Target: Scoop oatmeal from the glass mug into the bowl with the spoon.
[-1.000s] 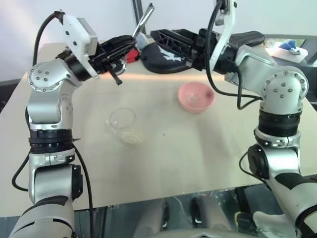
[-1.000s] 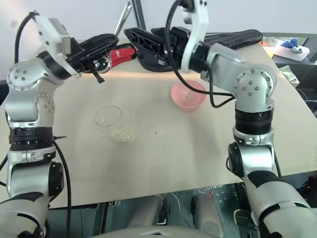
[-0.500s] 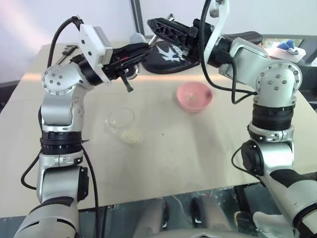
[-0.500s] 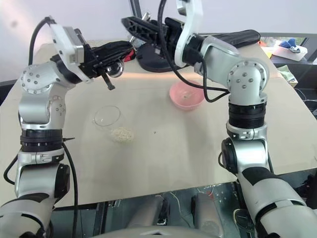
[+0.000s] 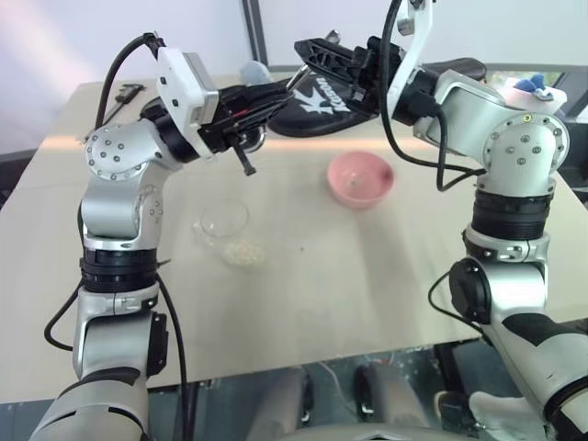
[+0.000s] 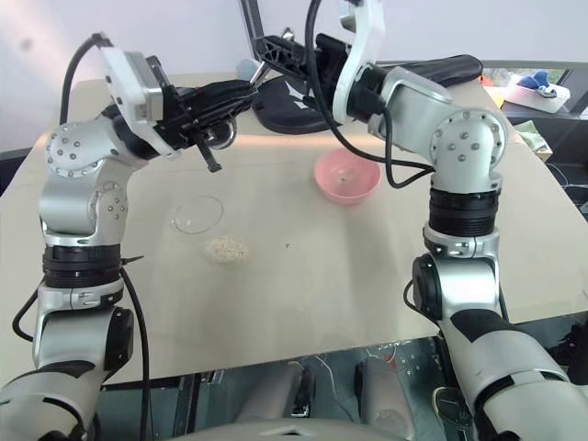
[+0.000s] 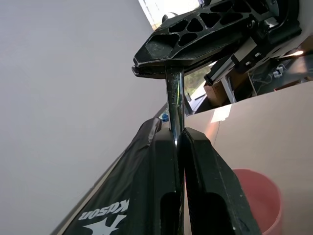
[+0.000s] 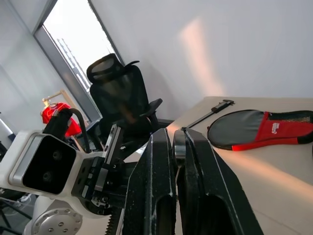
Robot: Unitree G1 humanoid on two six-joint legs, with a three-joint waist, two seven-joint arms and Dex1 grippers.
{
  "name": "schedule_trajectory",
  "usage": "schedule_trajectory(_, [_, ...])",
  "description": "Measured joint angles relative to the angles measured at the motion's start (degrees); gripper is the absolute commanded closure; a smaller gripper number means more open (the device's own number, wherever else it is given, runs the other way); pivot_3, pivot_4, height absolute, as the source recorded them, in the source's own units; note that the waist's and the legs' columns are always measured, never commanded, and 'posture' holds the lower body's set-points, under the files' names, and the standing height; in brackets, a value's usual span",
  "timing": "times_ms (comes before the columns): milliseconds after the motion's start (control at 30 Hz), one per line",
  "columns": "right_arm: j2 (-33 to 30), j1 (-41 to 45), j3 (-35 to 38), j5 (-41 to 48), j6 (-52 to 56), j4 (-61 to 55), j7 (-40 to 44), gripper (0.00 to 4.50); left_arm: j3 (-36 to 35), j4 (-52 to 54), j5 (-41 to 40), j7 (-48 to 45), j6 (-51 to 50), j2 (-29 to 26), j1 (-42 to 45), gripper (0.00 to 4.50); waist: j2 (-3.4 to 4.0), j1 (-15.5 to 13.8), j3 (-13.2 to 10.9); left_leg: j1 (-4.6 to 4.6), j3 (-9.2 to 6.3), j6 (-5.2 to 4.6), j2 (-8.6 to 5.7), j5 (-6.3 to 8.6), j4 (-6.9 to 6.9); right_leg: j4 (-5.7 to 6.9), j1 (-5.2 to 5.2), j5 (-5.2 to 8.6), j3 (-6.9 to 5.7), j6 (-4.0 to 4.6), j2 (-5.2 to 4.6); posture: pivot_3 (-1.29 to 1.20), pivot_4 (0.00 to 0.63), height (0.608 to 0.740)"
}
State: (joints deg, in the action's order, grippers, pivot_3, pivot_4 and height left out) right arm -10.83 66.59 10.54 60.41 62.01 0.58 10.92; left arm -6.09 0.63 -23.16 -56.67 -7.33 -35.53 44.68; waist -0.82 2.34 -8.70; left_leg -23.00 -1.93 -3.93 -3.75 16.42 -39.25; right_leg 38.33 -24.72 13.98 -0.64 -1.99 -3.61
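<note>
The silver spoon point(image 7: 174, 98) is held up above the far side of the table, and both grippers are on it. My left gripper point(image 5: 283, 89) is shut on the lower handle, with the shiny head point(image 6: 220, 136) below its fingers. My right gripper point(image 5: 303, 48) comes in from the right and is shut on the handle's upper end. The glass mug point(image 5: 223, 220) stands on the table under my left arm. The oatmeal point(image 5: 244, 253) lies as a small clump at the bottom of it. The pink bowl point(image 5: 360, 179) sits to the right, below my right arm.
A black racket bag point(image 5: 322, 96) with white lettering lies at the back behind the grippers. A dark caliper point(image 5: 124, 91) rests at the far left corner. A white box point(image 5: 536, 95) stands off the table's right side. The table's front edge point(image 5: 303, 354) runs close to me.
My right gripper, open a second ago, has shut on the spoon's upper handle. My left gripper has carried the spoon slightly to the right.
</note>
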Motion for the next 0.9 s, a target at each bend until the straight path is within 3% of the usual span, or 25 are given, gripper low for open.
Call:
schedule_trajectory(133, [-1.4,-1.2,2.0,1.9,1.4,-0.2,-0.8,4.5,-2.5,2.0,-5.0,2.5,-6.3,-0.1,-0.3,2.2,0.0,0.0,0.0,0.0,0.0,0.0,0.0,0.0,0.0,0.0,0.0,0.0,0.01,0.0,0.0,0.0,0.15,0.74])
schedule_trajectory(167, [-2.2,-1.4,2.6,2.3,1.6,-0.2,-1.1,4.5,-3.7,2.6,-6.6,3.3,-8.5,-0.6,-0.7,1.64,0.0,0.0,0.0,0.0,0.0,0.0,0.01,0.0,0.0,0.0,0.0,0.0,0.01,0.0,0.0,0.0,0.15,0.74])
schedule_trajectory(333, [-8.5,-4.0,8.3,3.1,1.9,0.7,-2.5,4.5,-14.5,7.4,-17.7,7.5,-24.4,-7.7,-9.4,1.64,0.07,0.2,0.0,0.01,0.01,0.0,0.03,0.0,0.08,-0.04,-0.02,0.01,0.05,0.0,0.02,0.0,0.15,0.74])
schedule_trajectory(433, [-10.8,-5.6,11.7,4.3,2.2,1.1,-3.4,4.5,-23.1,9.9,-22.3,9.8,-30.8,-9.7,-20.6,1.64,0.19,0.2,-0.1,0.05,0.08,0.0,0.05,0.0,0.14,-0.04,-0.02,0.01,0.11,0.0,0.03,0.0,0.15,0.74])
schedule_trajectory(533, [-5.4,-3.8,12.4,2.1,-2.1,4.4,-6.4,4.5,-30.0,12.6,-23.0,12.8,-32.1,-8.7,-31.5,1.64,0.23,0.6,-0.1,0.24,0.33,0.0,0.1,0.0,0.14,0.11,-0.02,0.01,0.37,0.0,0.07,0.0,0.15,0.74])
schedule_trajectory(733, [2.6,-3.5,10.8,1.4,-6.0,5.8,-10.6,4.5,-34.3,20.9,-23.4,13.2,-31.2,-4.6,-50.6,1.64,0.32,-0.9,-0.1,0.15,0.24,0.01,0.05,0.01,0.15,0.03,-0.04,0.01,0.34,0.02,0.02,0.0,0.15,0.74])
schedule_trajectory(900, [3.9,-3.9,11.2,1.7,-6.8,5.7,-11.8,4.5,-33.4,20.6,-19.4,12.6,-26.2,-2.3,-55.2,1.64,0.32,-1.7,-0.1,0.16,0.19,0.01,0.03,0.01,0.15,-0.03,-0.01,0.01,0.29,0.02,0.02,0.0,0.15,0.74])
